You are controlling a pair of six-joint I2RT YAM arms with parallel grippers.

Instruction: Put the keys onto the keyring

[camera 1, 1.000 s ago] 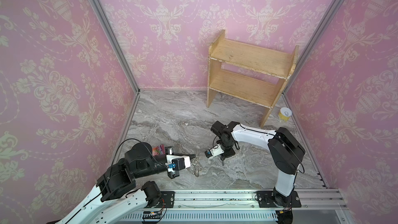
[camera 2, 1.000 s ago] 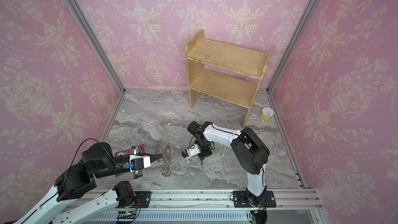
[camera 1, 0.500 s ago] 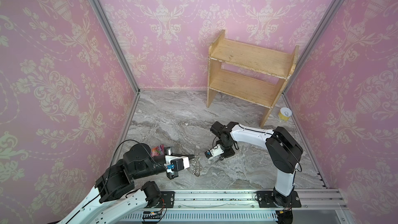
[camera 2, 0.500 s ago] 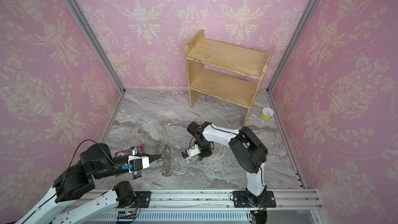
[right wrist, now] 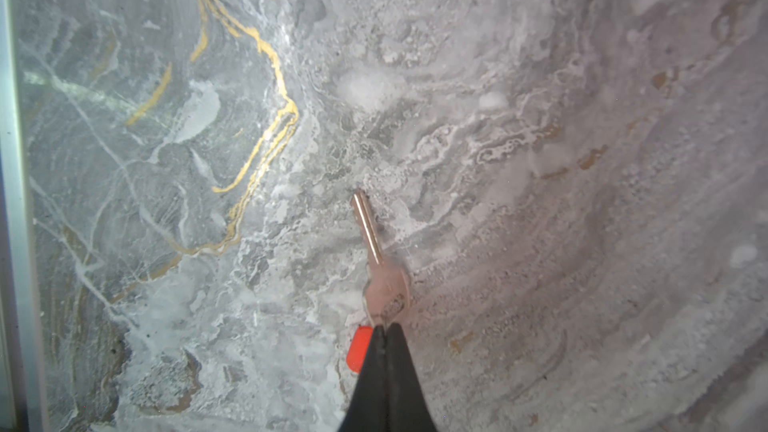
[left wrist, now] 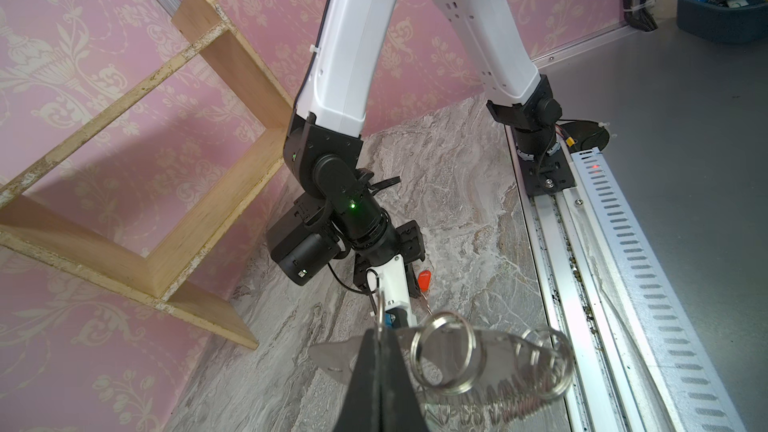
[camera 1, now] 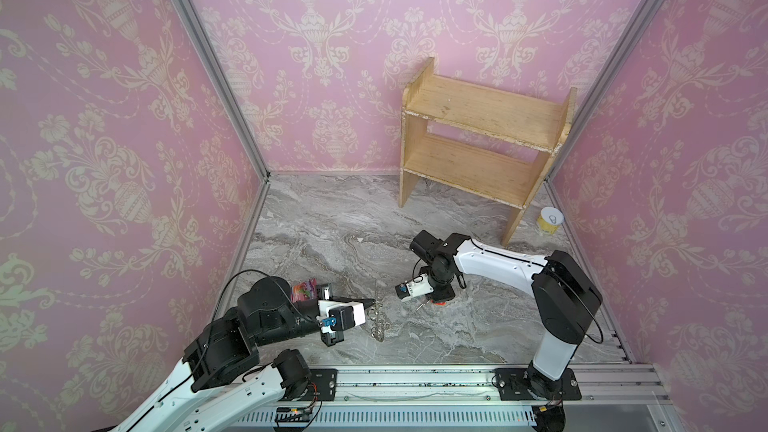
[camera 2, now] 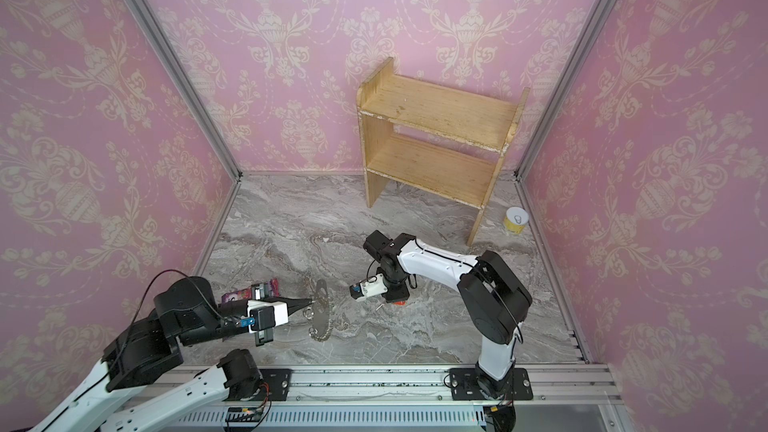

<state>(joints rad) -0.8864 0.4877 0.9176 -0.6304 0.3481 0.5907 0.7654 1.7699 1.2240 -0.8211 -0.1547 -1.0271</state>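
Note:
The keyring (left wrist: 494, 353), a flat crescent band edged with silver split rings, hangs off the marble from my left gripper (left wrist: 380, 328), which is shut on one of its rings. It shows at the front left in both top views, the keyring (camera 1: 377, 324) (camera 2: 322, 314) just past the left gripper (camera 1: 372, 303) (camera 2: 308, 305). The keys (right wrist: 374, 243), a small silver key with a red-orange tag (right wrist: 359, 349), lie on the marble. My right gripper (right wrist: 386, 326) points down, shut on the small ring by the key's head. In both top views the red-orange tag (camera 1: 438, 303) (camera 2: 399, 304) peeks out under the right wrist.
A wooden two-shelf rack (camera 1: 478, 147) stands at the back right, with a yellow can (camera 1: 550, 220) beside its leg. A colourful packet (camera 1: 305, 288) lies behind the left wrist. The metal rail (camera 1: 415, 384) runs along the front edge.
My right gripper's jaws have closed on the keys. The left arm still holds the keyring up in about the same place.

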